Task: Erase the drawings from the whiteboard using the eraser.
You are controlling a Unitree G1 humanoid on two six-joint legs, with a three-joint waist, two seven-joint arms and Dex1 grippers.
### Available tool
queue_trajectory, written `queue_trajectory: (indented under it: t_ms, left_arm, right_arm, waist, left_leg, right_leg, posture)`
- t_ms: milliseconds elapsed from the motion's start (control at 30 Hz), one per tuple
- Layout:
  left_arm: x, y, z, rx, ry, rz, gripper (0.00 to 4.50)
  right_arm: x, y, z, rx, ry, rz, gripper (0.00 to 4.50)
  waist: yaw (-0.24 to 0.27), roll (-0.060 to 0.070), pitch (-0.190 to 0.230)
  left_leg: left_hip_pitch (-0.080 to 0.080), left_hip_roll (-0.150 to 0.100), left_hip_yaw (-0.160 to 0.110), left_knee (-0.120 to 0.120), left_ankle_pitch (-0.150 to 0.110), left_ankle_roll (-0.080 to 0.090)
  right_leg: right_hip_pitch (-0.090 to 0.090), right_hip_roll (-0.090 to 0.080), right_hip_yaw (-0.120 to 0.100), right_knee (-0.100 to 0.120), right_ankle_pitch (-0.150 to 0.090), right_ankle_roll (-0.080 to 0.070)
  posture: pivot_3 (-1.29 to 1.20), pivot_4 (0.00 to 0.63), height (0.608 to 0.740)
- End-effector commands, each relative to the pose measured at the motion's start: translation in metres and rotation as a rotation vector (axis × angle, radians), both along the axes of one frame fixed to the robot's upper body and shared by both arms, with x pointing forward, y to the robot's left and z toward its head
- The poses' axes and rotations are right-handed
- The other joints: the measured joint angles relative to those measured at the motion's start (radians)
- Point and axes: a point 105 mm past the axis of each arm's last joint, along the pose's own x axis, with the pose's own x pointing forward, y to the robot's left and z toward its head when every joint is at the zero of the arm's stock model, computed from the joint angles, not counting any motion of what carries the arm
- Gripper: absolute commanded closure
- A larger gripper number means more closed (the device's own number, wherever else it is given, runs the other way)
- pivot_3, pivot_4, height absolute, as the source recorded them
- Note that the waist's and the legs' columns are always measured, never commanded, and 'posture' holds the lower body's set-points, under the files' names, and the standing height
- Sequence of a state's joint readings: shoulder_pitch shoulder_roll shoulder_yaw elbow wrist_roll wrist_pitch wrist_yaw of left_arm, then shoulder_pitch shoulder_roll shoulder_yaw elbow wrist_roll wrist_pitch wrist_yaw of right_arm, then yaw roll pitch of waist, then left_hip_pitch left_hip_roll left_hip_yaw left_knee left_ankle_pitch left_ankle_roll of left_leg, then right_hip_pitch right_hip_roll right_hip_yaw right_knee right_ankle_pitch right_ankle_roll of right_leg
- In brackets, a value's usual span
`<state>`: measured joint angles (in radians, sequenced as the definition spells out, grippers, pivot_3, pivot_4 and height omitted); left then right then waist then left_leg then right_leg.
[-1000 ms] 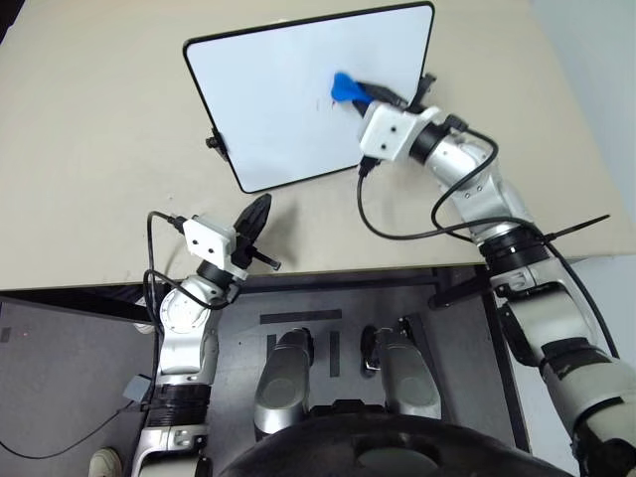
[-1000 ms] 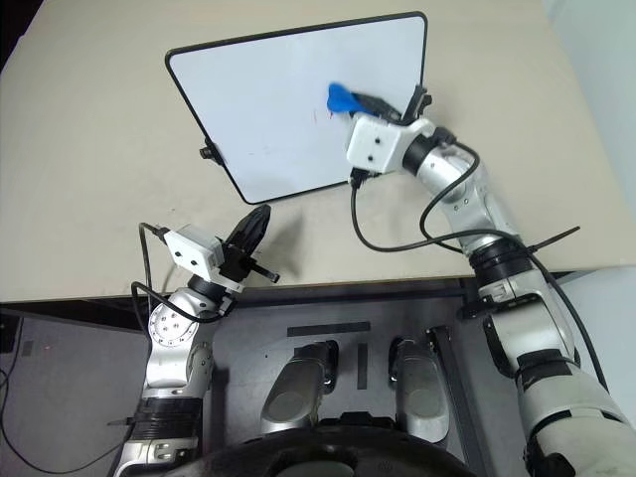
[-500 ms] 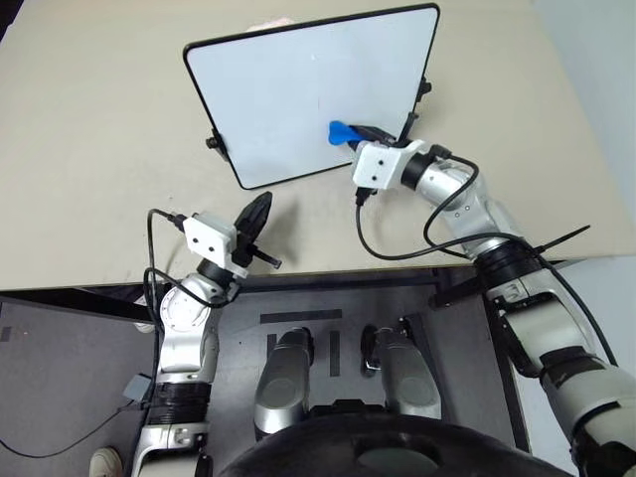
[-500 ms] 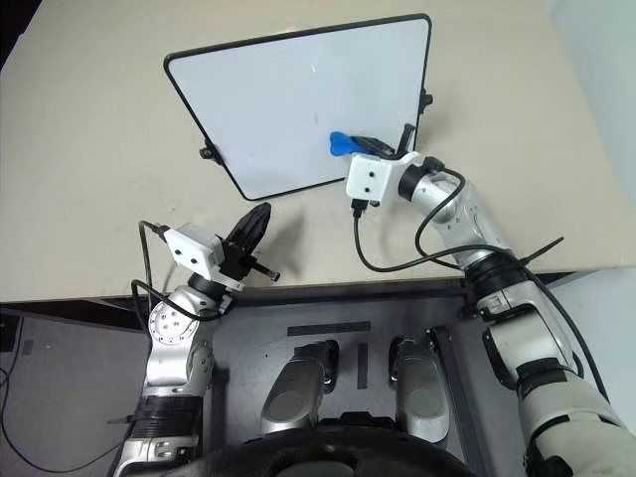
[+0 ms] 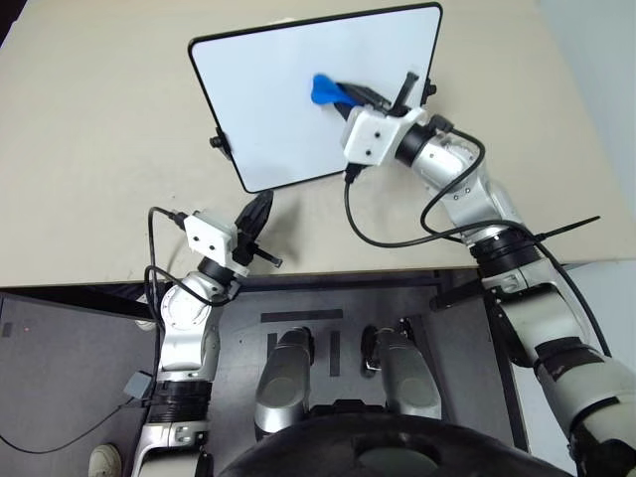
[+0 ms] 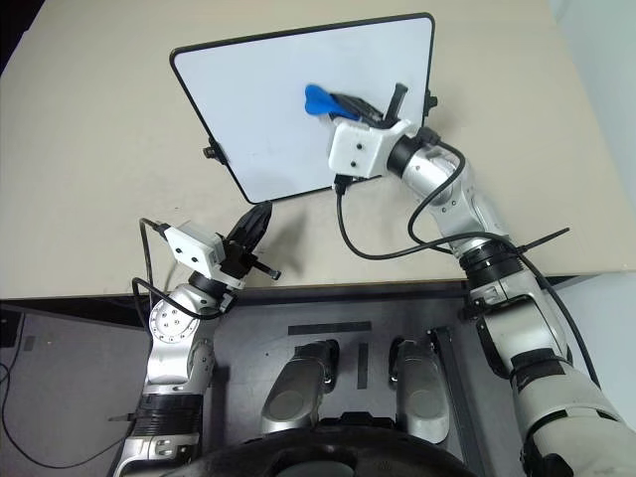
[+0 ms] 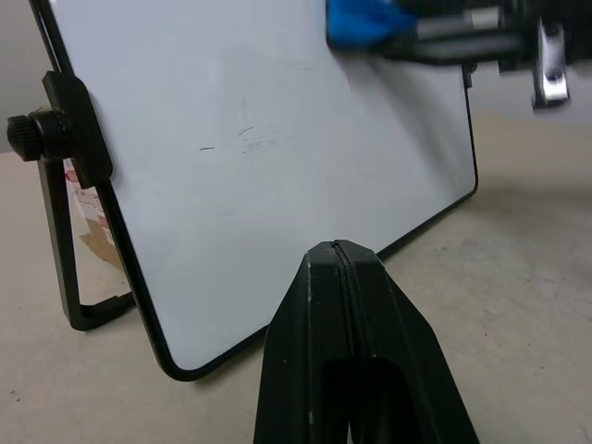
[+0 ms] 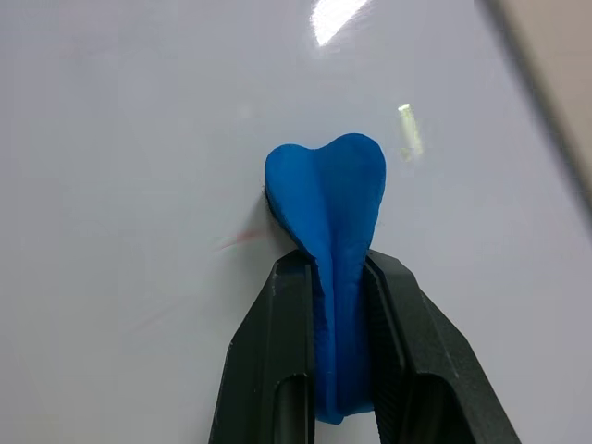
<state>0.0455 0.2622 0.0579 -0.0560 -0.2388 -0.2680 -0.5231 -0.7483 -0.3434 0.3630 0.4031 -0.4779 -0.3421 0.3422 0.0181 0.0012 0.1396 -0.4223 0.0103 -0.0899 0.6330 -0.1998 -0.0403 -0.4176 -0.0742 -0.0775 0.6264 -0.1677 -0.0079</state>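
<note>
Eraser tip on the red trace

Right gripper [image 8: 335,305] clamps the blue eraser [image 8: 328,199] against the whiteboard [image 5: 268,89]; faint red drawings [image 8: 242,239] lie just beside its tip. Left gripper [image 7: 344,268], fingers together, sits below the board.

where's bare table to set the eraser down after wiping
Bare patches: the table left of the whiteboard, and the strip in front of it beside the left gripper. Crowded: the board's right side, where the right gripper holds the eraser.

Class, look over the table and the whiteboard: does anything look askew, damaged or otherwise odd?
Nothing stands out. The whiteboard stands tilted on its stand, as it should; the right gripper presses the eraser against it beside a faint red smear.
</note>
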Motion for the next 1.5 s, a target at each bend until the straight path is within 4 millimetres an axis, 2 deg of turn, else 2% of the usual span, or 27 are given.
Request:
queue_trajectory:
  t_ms: [33,233,367,667,767,867,900,933,1000,1100,1233,1500]
  left_arm:
    - [-0.002,-0.002,0.007,-0.003,-0.034,-0.008,4.50]
    - [-0.002,-0.003,0.007,-0.002,-0.033,-0.011,4.50]
    - [-0.002,-0.001,0.008,-0.001,-0.034,-0.010,4.50]
    - [-0.001,0.001,0.008,0.000,-0.029,-0.015,4.50]
    - [-0.001,0.001,0.007,0.002,-0.024,-0.026,4.50]
    - [-0.001,0.003,0.007,0.005,-0.021,-0.029,4.50]
    - [-0.001,0.003,0.007,0.006,-0.021,-0.030,4.50]
    - [-0.001,0.003,0.007,0.008,-0.020,-0.031,4.50]
    - [0.000,0.007,0.008,0.011,-0.020,-0.031,4.50]
    - [0.000,0.011,0.010,0.025,-0.019,-0.026,4.50]
    - [-0.002,0.013,0.010,0.036,-0.014,-0.026,4.50]
    - [-0.007,0.018,0.011,0.058,0.007,-0.039,4.50]
  right_arm:
    - [0.002,-0.008,-0.014,-0.039,0.035,-0.027,4.11]
    - [-0.002,-0.011,-0.024,-0.072,0.072,-0.013,4.11]
    - [-0.011,-0.022,-0.031,-0.108,0.128,0.015,4.11]
    - [-0.046,-0.080,-0.040,0.004,0.523,-0.006,4.11]
    - [-0.051,-0.098,-0.043,0.021,0.584,-0.051,4.11]
    - [-0.057,-0.105,-0.049,0.050,0.671,-0.063,4.11]
    - [-0.057,-0.106,-0.052,0.059,0.695,-0.075,3.76]
    - [-0.057,-0.107,-0.055,0.053,0.710,-0.079,3.37]
    - [-0.058,-0.103,-0.059,0.044,0.727,-0.075,2.79]
    - [-0.058,-0.097,-0.056,0.051,0.720,-0.068,1.73]
    - [-0.055,-0.100,-0.047,0.084,0.668,-0.079,0.37]
    - [-0.074,-0.104,-0.038,0.226,0.702,-0.031,0.37]
  waist:
    - [0.000,0.000,0.000]
    - [0.000,0.000,0.000]
    - [0.003,0.000,0.000]
    - [0.010,-0.001,0.000]
    - [0.009,-0.001,0.000]
    - [0.005,-0.001,0.000]
    - [0.003,-0.001,0.000]
    - [0.002,-0.001,0.000]
    - [0.000,-0.001,0.000]
    - [-0.001,-0.001,0.000]
    - [0.000,-0.001,0.000]
    - [0.005,-0.001,0.000]
  left_leg:
    - [0.000,0.000,0.000,0.000,0.000,0.000]
    - [0.000,0.001,0.000,0.000,0.000,0.000]
    - [0.000,0.001,0.001,0.000,0.000,0.000]
    - [-0.007,0.001,0.004,0.002,-0.001,0.001]
    - [-0.006,0.001,0.007,0.001,-0.001,0.001]
    - [-0.005,0.002,0.009,0.001,0.000,0.002]
    - [-0.003,0.002,0.009,0.001,0.001,0.002]
    - [-0.002,0.002,0.010,0.001,0.001,0.003]
    - [0.000,0.003,0.010,0.001,0.001,0.003]
    - [0.003,0.003,0.011,0.000,0.003,0.004]
    - [0.003,0.003,0.011,0.001,0.004,0.006]
    - [0.002,0.003,0.011,0.001,0.003,0.007]
  right_leg:
    - [0.000,0.000,0.000,0.000,0.000,-0.001]
    - [0.000,0.000,-0.001,0.000,0.002,-0.003]
    - [0.000,0.000,-0.001,0.000,0.001,-0.001]
    - [0.000,0.000,-0.001,-0.001,-0.004,0.005]
    - [0.000,0.000,0.001,-0.001,-0.004,0.006]
    - [0.004,0.000,0.002,-0.001,-0.004,0.006]
    - [0.005,0.001,0.002,0.000,-0.005,0.007]
    - [0.006,0.001,0.002,0.000,-0.010,0.015]
    - [0.008,0.002,0.003,0.000,-0.011,0.016]
    - [0.009,0.002,0.004,0.000,-0.011,0.016]
    - [0.009,0.002,0.004,0.000,-0.011,0.017]
    - [0.009,0.002,0.004,-0.001,-0.012,0.016]
  posture:
    - [0.00,0.150,0.740]
    - [0.00,0.150,0.740]
    - [0.00,0.150,0.740]
    - [0.00,0.150,0.740]
    - [0.00,0.150,0.740]
    - [0.00,0.150,0.740]
    - [0.00,0.150,0.740]
    - [0.00,0.150,0.740]
    - [0.00,0.150,0.740]
    - [0.00,0.150,0.740]
    - [0.00,0.150,0.740]
    - [0.00,0.150,0.740]
